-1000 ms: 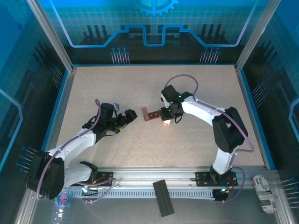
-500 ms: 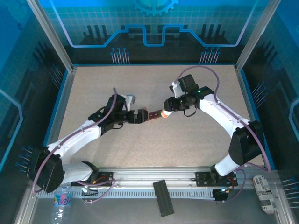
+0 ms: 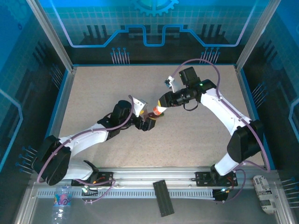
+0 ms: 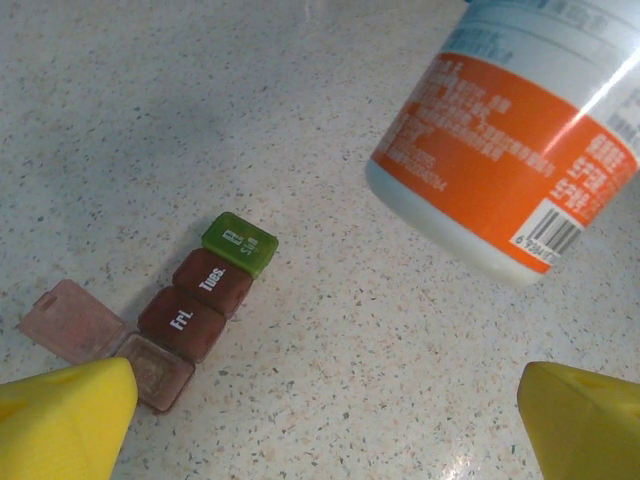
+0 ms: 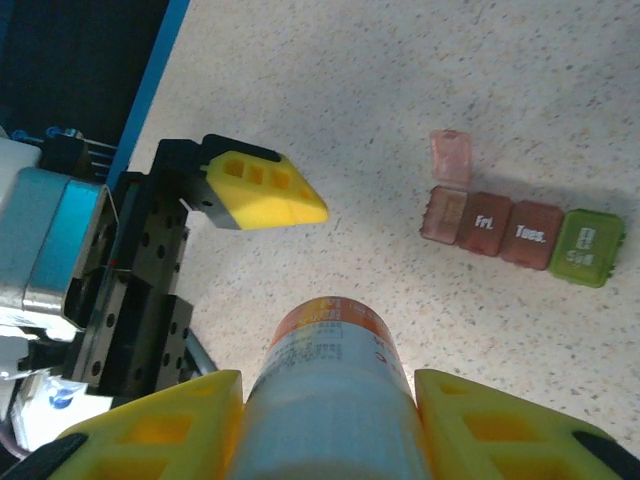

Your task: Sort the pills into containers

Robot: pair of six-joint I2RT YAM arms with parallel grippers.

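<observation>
Clamps the right gripper (image 5: 328, 440) on the orange-banded white bottle (image 5: 330, 375), raised above the speckled table (image 4: 150, 100); spreads the left gripper (image 4: 320, 425) wide and empty, low over the containers (image 4: 205, 295); finds these flat on the table, green end toward the bottle, far red compartment's lid (image 4: 72, 320) flipped open

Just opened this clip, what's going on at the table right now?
The right gripper is clamped on a white bottle with an orange band, holding it tilted above the table. The left gripper is open and hovers near the containers, a strip of three dark red compartments and one green lying flat on the table. The end red compartment has its lid flipped open. The bottle's orange end is over the strip.
</observation>
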